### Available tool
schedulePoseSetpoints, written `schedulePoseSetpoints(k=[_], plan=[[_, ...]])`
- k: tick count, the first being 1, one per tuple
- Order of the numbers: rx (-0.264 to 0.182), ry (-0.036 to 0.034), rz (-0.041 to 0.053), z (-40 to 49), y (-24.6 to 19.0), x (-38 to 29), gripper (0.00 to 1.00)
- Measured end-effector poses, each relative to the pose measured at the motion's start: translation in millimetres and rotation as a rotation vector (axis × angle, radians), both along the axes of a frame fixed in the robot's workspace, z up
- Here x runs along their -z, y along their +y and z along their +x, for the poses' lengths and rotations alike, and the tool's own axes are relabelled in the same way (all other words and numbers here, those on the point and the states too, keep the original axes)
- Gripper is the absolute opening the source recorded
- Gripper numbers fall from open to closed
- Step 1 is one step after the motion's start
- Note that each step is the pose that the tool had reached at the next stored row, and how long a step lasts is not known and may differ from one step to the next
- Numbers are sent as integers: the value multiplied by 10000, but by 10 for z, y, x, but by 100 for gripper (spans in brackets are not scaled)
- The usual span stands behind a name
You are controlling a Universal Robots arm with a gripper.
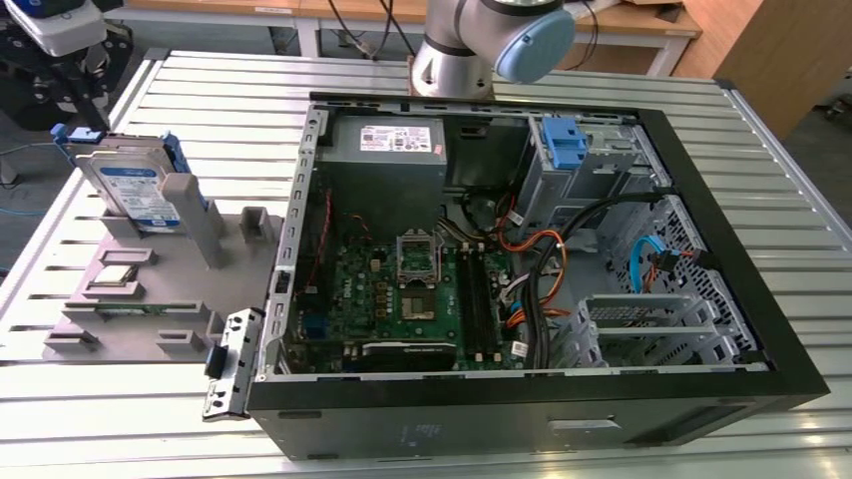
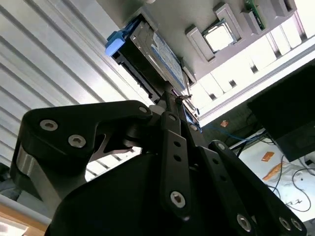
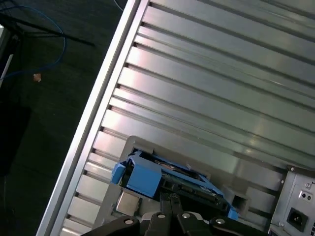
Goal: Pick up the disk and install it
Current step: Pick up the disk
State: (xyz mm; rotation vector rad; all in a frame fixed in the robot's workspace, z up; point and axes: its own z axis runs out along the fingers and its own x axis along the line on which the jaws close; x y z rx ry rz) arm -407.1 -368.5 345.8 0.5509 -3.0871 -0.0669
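The claw (image 1: 83,118) hangs over the top edge of the disk (image 1: 134,185) at the exterior view's left, on a slatted metal table (image 1: 213,90). In both wrist views the tip of the claw (image 2: 170,93) (image 3: 170,199) sits right against the disk's narrow edge, but whether it is clamped on the drive or merely touching it cannot be told.

The disk (image 2: 165,56), its blue-and-white label facing outward and its blue bracket (image 3: 145,178) wrapped round the edges, stands on edge in a slot of a grey holder (image 1: 147,289) that lies on the table. A square processor chip (image 1: 118,274) rests flat in another pocket of the same holder, nearer the exterior camera than the drive.

On the exterior view's right of the holder lies an open computer case (image 1: 533,399), side panel off, showing a green motherboard (image 1: 386,289), a grey power supply (image 1: 386,140) and orange cables (image 1: 540,274). A lone blue bracket (image 1: 562,140) sits in the drive bay at the far side of the case. The arm's base joint (image 1: 486,45) rises behind the case.
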Motion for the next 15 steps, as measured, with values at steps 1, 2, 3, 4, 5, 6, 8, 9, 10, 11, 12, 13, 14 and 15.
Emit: schedulePoseSetpoints(k=[1,2,3,4,5,6,8,9,10,11,12,13,14,15], plan=[[-171,0,0,0,0,0,10],[-339,0,0,0,0,0,10],[-509,0,0,0,0,0,10],[-678,0,0,0,0,0,10],[-849,0,0,0,0,1,10],[-1017,0,0,0,0,1,10],[-1369,0,0,0,0,1,10],[-1539,1,0,0,0,1,10],[-1712,0,0,0,0,1,10],[-1883,1,0,0,0,1,10],[-2057,0,0,0,0,2,10],[-2229,0,0,0,0,2,10],[-2419,1,0,0,0,2,10],[-2591,1,0,0,0,2,10]])
